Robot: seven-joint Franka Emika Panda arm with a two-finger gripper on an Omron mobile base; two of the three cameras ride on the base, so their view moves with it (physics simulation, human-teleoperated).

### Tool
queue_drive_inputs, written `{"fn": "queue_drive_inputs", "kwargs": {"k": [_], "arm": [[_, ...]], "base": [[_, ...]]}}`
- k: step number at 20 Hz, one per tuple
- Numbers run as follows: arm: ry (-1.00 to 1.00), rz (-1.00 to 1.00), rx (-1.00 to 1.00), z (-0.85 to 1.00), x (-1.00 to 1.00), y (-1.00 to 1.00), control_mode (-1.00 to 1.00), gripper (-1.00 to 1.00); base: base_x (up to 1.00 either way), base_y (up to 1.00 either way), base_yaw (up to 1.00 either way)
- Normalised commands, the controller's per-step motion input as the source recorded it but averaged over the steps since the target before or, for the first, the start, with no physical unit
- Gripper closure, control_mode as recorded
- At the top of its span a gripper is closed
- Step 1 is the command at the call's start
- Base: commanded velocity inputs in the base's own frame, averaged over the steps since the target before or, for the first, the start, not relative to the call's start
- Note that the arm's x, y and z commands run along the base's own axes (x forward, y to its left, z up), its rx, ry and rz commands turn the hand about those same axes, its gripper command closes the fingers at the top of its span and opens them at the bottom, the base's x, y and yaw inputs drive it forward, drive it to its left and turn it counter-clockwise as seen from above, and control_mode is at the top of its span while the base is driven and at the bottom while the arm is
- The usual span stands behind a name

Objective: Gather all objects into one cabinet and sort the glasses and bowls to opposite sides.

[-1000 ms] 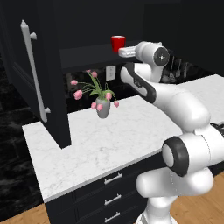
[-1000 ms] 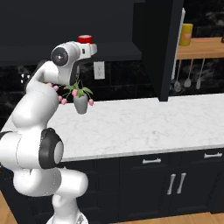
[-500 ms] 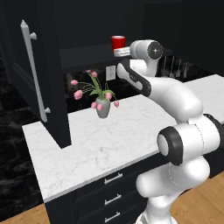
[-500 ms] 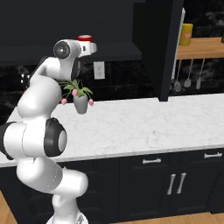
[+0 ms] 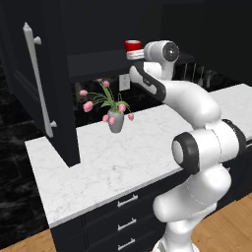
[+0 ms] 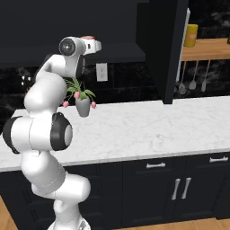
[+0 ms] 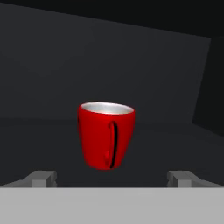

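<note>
Up close, the hand view shows a handle on the one red cup — upright on the dark cabinet shelf, straight ahead of the gripper, whose fingers stand wide apart, holding nothing. One open cabinet door hangs left; one tulip vase sits on the marble counter below.

No legible text, label, brand, number or sign appears on any surface. The red cup is plain, and the yellow container possibly too, though it is too small to tell.
</note>
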Motion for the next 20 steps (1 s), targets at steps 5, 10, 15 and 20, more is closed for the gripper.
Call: {"fn": "queue_drive_inputs", "kwargs": {"k": [5, 10, 15, 20], "arm": [[0.00, 0.00, 0.00, 0.00, 0.29, 0.00, -1.00, -1.00], [0.03, 0.00, 0.00, 0.00, 0.26, 0.01, -1.00, -1.00], [0.02, 0.00, 0.00, 0.00, 0.11, 0.01, -1.00, -1.00], [0.01, 0.00, 0.00, 0.00, 0.15, 0.00, -1.00, -1.00]], "base": [[0.00, 0.00, 0.00], [0.00, 0.00, 0.00], [0.00, 0.00, 0.00], [0.00, 0.00, 0.00]]}}
